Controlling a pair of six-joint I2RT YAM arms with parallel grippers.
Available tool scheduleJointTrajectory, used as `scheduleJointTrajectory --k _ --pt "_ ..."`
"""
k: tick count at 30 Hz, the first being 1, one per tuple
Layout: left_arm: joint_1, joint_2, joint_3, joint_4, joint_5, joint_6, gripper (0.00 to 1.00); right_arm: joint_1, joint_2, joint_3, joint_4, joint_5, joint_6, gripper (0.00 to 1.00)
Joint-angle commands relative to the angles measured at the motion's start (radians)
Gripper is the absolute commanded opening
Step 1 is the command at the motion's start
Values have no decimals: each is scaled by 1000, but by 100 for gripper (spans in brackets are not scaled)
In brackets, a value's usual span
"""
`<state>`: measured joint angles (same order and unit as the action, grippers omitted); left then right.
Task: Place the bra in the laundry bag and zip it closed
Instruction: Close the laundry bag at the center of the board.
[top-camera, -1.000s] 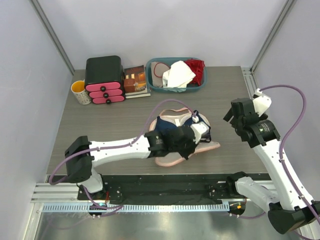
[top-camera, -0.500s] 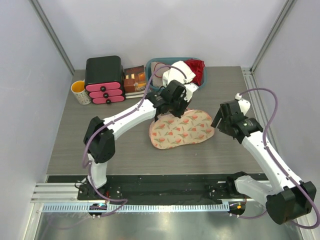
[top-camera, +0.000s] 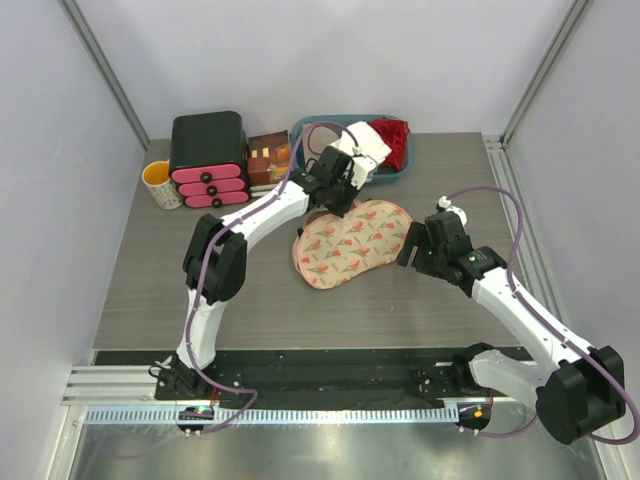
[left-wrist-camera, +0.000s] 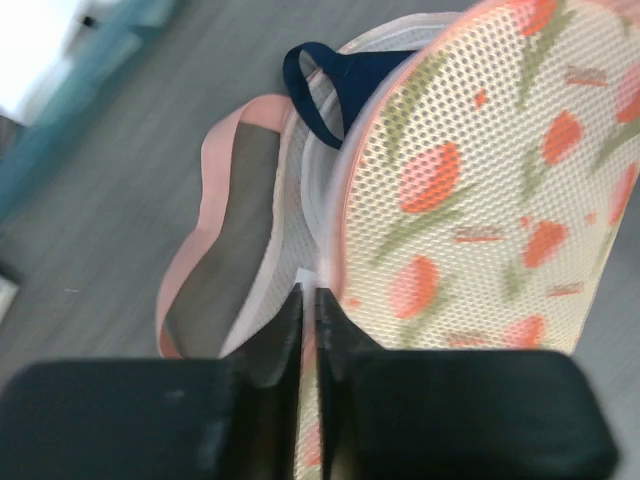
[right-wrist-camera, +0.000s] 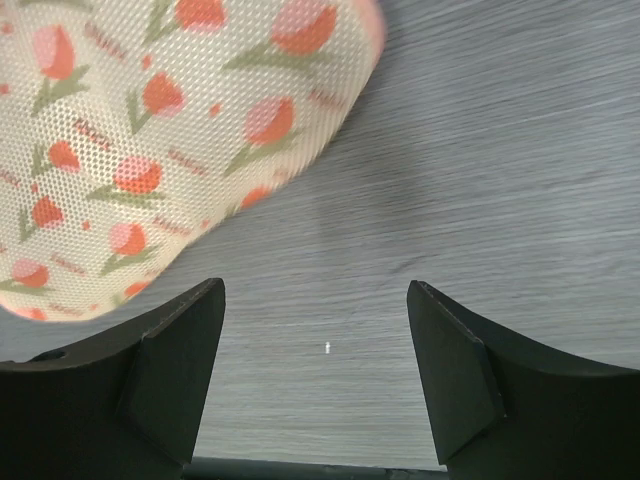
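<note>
The laundry bag (top-camera: 352, 243) lies folded shut in the middle of the table, its floral mesh top facing up. The bra is inside it; only a navy strap loop (left-wrist-camera: 325, 80) pokes out at the bag's rim. My left gripper (top-camera: 336, 196) is at the bag's far edge, shut on the rim of the bag (left-wrist-camera: 470, 190) at the zipper trim, with a white tab between the jaws. A pink loop (left-wrist-camera: 205, 215) hangs from that edge. My right gripper (top-camera: 413, 252) is open and empty just right of the bag (right-wrist-camera: 150, 140), low over bare table.
A teal basket (top-camera: 398, 172) with a white cloth (top-camera: 362, 146) and a red garment (top-camera: 395, 138) stands right behind the left gripper. A black box with pink drawers (top-camera: 208, 160), a brown box (top-camera: 270, 160) and a yellow mug (top-camera: 160, 185) stand at the back left.
The bag lay open with the bra in it; my left gripper has folded its lid over and moved to the far edge. The right gripper has come in toward the bag's right end.
</note>
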<state>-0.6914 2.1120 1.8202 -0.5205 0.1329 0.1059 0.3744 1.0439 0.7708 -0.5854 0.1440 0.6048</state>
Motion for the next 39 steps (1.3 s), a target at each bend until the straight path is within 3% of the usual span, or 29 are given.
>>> scheduleJointTrajectory --k 1,4,7,11,15,17,18,21,31,34,39 --pt "16 12 94 74 -91 19 29 55 30 -8 110 -51 -10 79" --pt "16 -16 114 83 -193 -35 50 105 53 -10 121 -23 -4 79" --pt "16 -114 56 112 -272 -142 61 136 65 -18 134 -15 1 79" --pt "16 -251 -45 62 -377 -360 59 136 74 -41 188 -70 -2 79" --pt "16 -467 -405 147 -342 -575 48 138 77 -50 213 -92 -14 79" --pt "15 -616 -612 264 -313 -661 46 138 82 -54 231 -110 -20 80" --pt "12 -741 -722 337 -276 -710 47 138 91 -64 246 -125 -28 80" --pt "7 -842 -881 405 -215 -791 56 136 107 -76 285 -171 -23 80" --pt "-66 -917 -1258 761 -240 -1110 56 141 130 -102 361 -233 1 80" --pt "-124 -896 -1320 864 -335 -1180 59 143 114 -113 366 -236 4 80" --pt "-155 -824 -1360 1002 -406 -1219 55 144 107 -133 371 -250 6 80"
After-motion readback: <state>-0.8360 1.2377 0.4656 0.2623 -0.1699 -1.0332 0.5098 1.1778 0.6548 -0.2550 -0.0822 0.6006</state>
